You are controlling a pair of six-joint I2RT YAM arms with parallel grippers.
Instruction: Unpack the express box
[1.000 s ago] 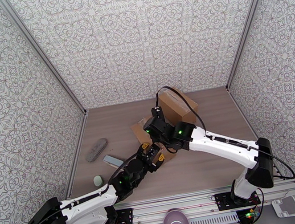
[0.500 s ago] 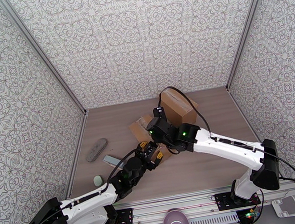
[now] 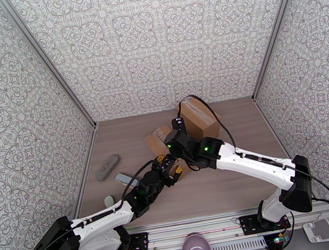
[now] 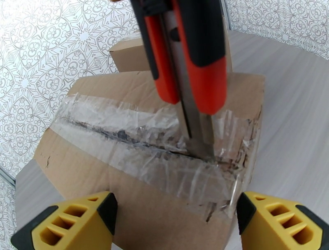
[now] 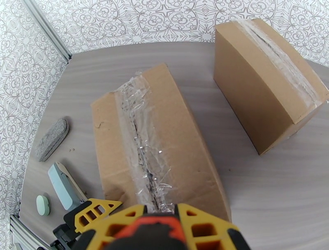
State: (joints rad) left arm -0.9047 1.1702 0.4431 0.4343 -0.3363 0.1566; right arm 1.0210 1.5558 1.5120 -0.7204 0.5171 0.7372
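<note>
top view: the express box (image 3: 157, 142) lies near the middle of the desk (image 3: 234, 182), partly covered by both wrists. a second box (image 3: 198, 117) stands just beyond it, by the far edge. the left arm (image 3: 95, 222) and right arm (image 3: 251, 161) meet over the express box, with the left gripper (image 3: 170, 167) at its near end. a grey pad (image 3: 107, 166), a blue-grey piece (image 3: 125, 180) and a small green oval (image 3: 109, 201) lie near the left edge. left wrist view: the left gripper's yellow fingers (image 4: 70, 222) are spread wide, one to either side of the box's near end; whether they touch it cannot be told. an orange and black utility knife (image 4: 185, 61) stands blade-down, its tip on the clear tape (image 4: 135, 140) at the seam, where a dark line runs. right wrist view: the right gripper (image 5: 158, 224) is pinched on the knife's orange body. the taped seam runs away from it along the box top. the second box sits apart, to the far right.
</note>
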